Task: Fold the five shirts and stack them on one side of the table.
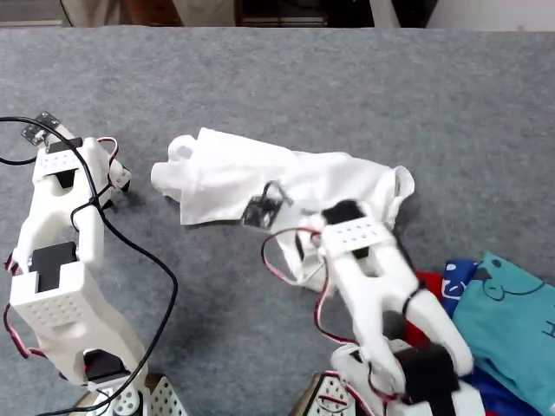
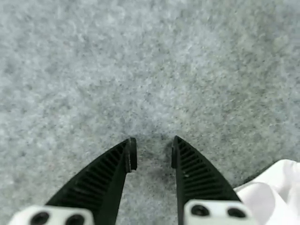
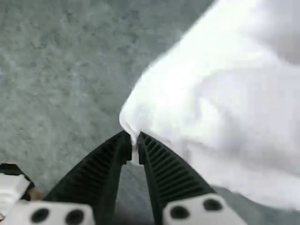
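The right pincer is clamped on a fold at the edge of the white shirt, the cloth being pinched between the ribbed black fingers. The left pincer is held spread, with nothing between its tips, low over the bare grey desk; a corner of the white shirt is seen near one of its fingers. From above, the white shirt is found crumpled and stretched across the middle of the desk, between the two arms, its nearer edge hidden under the right arm. Beside that arm's base, a teal shirt is laid over a blue shirt and a red shirt in a loose pile at the desk's edge.
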Robot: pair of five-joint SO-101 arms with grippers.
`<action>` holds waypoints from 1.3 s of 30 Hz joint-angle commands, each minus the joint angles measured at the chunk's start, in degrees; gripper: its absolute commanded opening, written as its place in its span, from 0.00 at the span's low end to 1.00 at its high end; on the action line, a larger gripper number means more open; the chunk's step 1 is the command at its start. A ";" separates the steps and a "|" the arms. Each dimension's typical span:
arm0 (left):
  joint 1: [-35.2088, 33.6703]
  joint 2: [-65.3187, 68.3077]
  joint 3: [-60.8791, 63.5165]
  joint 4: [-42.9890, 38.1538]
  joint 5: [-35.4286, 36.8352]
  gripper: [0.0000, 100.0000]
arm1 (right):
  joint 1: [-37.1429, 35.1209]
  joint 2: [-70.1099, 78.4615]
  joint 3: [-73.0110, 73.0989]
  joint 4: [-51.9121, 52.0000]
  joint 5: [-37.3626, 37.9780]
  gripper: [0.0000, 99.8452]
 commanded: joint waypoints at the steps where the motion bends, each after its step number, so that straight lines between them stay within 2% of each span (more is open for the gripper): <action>1: 0.09 -0.40 -2.11 -0.62 0.26 0.14 | 3.30 -7.08 -11.03 6.86 0.53 0.00; 6: 0.09 -0.40 -2.02 -0.62 0.26 0.14 | 8.13 -10.59 -22.99 12.04 0.53 0.00; 13: 0.18 -0.40 -2.02 -0.62 0.26 0.14 | 15.34 -10.68 -32.66 9.41 -3.69 0.00; 22: 0.35 -0.40 -1.93 -0.53 0.26 0.14 | 17.10 -1.98 -27.30 -12.04 -12.92 0.00; 27: 0.44 -0.40 -1.93 -0.53 0.26 0.14 | 22.02 10.07 -25.10 -31.47 -23.38 0.00; 31: 1.58 -0.40 -1.76 -0.09 -0.18 0.14 | 23.69 22.99 -23.34 -45.19 -27.43 0.00; 34: 5.19 -0.92 0.70 0.18 -6.24 0.14 | 23.96 31.87 -24.04 -49.58 -27.16 0.00; 39: 13.27 -1.19 1.58 9.41 -17.32 0.14 | 27.47 34.15 -31.25 -46.24 -25.58 0.00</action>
